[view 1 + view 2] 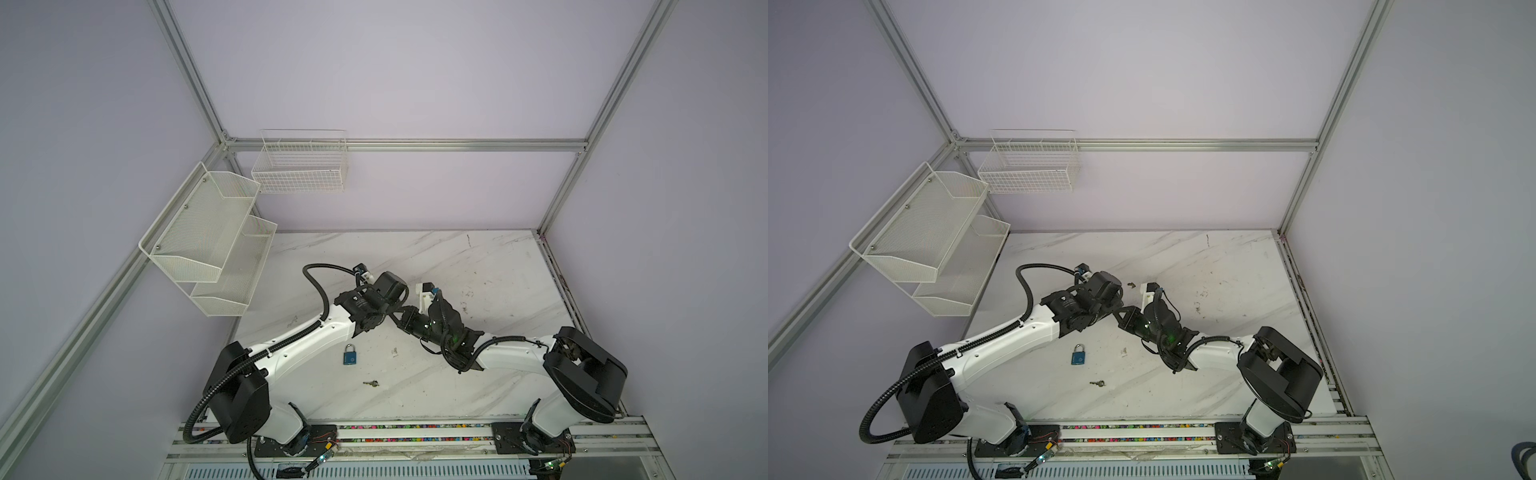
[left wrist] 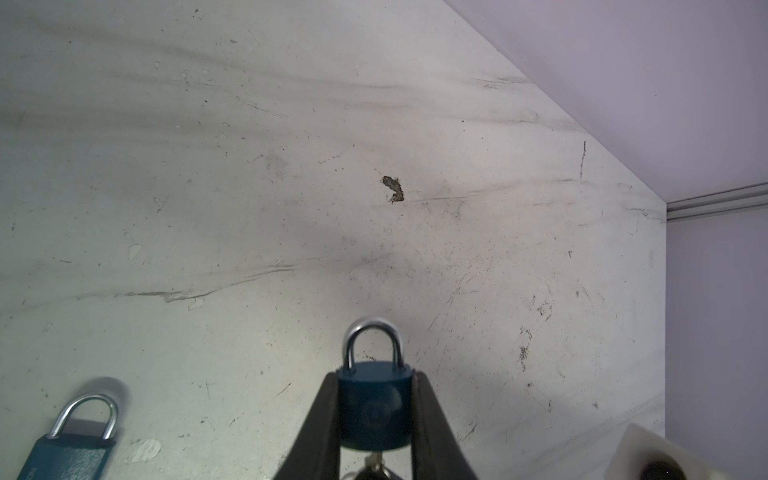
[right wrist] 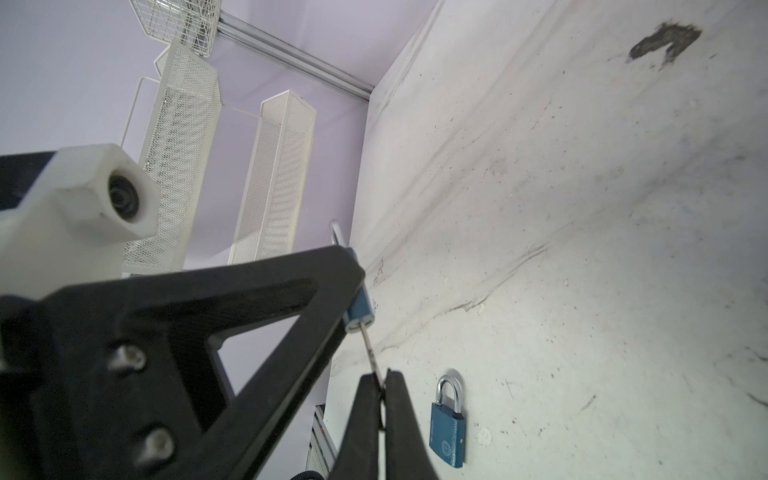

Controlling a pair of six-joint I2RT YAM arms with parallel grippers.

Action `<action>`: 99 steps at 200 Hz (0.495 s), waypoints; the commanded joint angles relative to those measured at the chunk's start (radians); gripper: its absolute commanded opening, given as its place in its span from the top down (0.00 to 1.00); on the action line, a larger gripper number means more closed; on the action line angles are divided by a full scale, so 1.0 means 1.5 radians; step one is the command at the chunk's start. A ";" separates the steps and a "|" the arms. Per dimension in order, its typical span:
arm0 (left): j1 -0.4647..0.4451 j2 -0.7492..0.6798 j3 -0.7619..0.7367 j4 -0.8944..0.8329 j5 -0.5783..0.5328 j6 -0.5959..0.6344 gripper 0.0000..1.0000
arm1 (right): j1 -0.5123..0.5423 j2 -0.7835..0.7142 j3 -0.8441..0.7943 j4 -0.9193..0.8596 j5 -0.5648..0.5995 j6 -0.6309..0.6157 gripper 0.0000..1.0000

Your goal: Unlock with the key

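Note:
My left gripper (image 2: pixel 376 376) is shut on a blue padlock (image 2: pixel 376 409), pinching its body by both sides above the table, shackle closed and pointing away from the wrist. A key (image 3: pixel 369 353) sticks into the bottom of this padlock (image 3: pixel 358 305). My right gripper (image 3: pixel 380 380) is shut on the key's head. In the left wrist view the key (image 2: pixel 374 461) shows just below the lock body. In both top views the two grippers meet mid-table (image 1: pixel 397 316) (image 1: pixel 1121 312), and they hide the held lock and key there.
A second blue padlock (image 1: pixel 350 355) (image 3: pixel 449 432) lies flat on the marble table (image 1: pixel 478 270), with a loose key (image 1: pixel 370 383) in front of it. White mesh shelves (image 1: pixel 208 249) and a wire basket (image 1: pixel 299 166) hang on the left and back walls.

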 commanded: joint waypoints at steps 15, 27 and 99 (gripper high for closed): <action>-0.013 -0.030 -0.029 0.002 0.010 0.056 1.00 | -0.016 0.005 0.023 0.017 -0.034 0.015 1.00; -0.014 -0.032 -0.030 -0.003 0.005 0.068 1.00 | -0.023 0.002 0.022 0.015 -0.048 0.016 1.00; -0.038 -0.016 -0.004 -0.042 0.036 0.089 1.00 | -0.036 0.009 0.060 -0.007 -0.080 -0.018 1.00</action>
